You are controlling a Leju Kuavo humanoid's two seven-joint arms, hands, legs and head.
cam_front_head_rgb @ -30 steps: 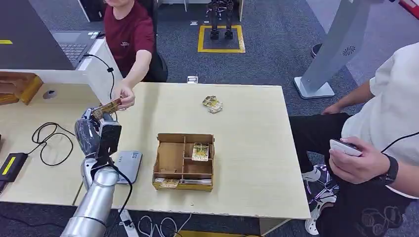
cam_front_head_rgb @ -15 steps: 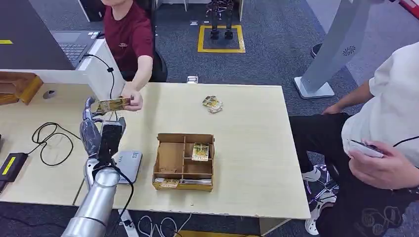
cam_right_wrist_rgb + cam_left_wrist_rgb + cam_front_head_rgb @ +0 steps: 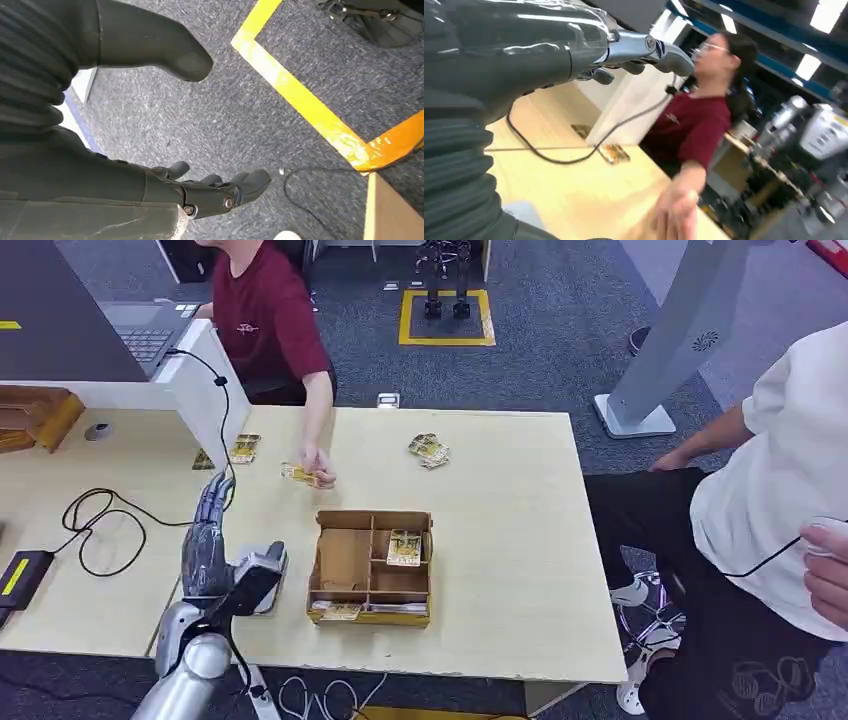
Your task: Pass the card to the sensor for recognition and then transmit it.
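At the table's (image 3: pixel 500 450) left edge, left hand (image 3: pixel 208 545) raised above the grey sensor (image 3: pixel 262 578), fingers straight and apart, holding nothing. Beyond it, card (image 3: pixel 299 475) above the tabletop in a person's fingers (image 3: pixel 318 466), two more cards (image 3: pixel 243 447) beside the white partition (image 3: pixel 205 380), another in the cardboard tray (image 3: pixel 372 565). Down at floor level, right hand (image 3: pixel 210 192) hanging over grey carpet (image 3: pixel 280 135), fingers nearly straight, thumb apart, nothing held.

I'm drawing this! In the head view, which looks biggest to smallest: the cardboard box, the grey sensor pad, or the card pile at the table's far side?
1. cardboard box
2. grey sensor pad, partly hidden by the left hand
3. card pile, though it lies farther from the camera
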